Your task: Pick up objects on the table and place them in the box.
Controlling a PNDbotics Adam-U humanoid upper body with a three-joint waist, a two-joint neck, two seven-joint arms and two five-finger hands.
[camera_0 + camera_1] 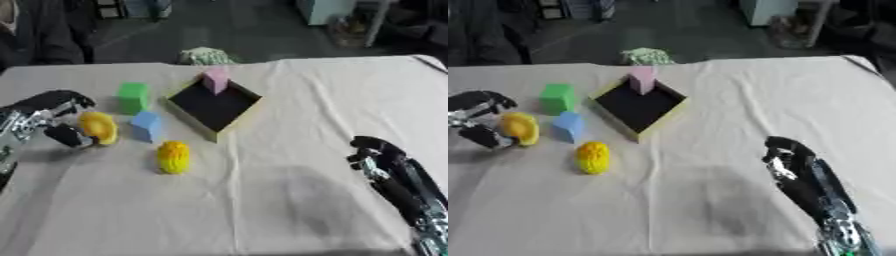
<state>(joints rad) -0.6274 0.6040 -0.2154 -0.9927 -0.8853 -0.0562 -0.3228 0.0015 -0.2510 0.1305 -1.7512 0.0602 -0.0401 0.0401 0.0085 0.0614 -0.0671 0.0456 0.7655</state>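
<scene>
You're barely getting going: only the pink block (pixel 215 80) is sitting in the box (pixel 229 125). Your left hand (pixel 54 120) looks like it's open around the yellow disc (pixel 98 127), while the green block (pixel 133 97), blue block (pixel 146 125) and yellow lump (pixel 173 157) are waiting. Your right hand (pixel 376 155) is idling, fingers curled on nothing.

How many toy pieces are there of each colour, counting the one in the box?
Yellow: 2, one between the left hand's open fingers, one lying on the cloth
Green: 1, block
Blue: 1, block
Pink: 1, block in the box
Total: 5

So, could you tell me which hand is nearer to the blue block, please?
The left hand. It is open round a yellow object just left of the blue block, while the right hand sits far off to the block's right.
</scene>
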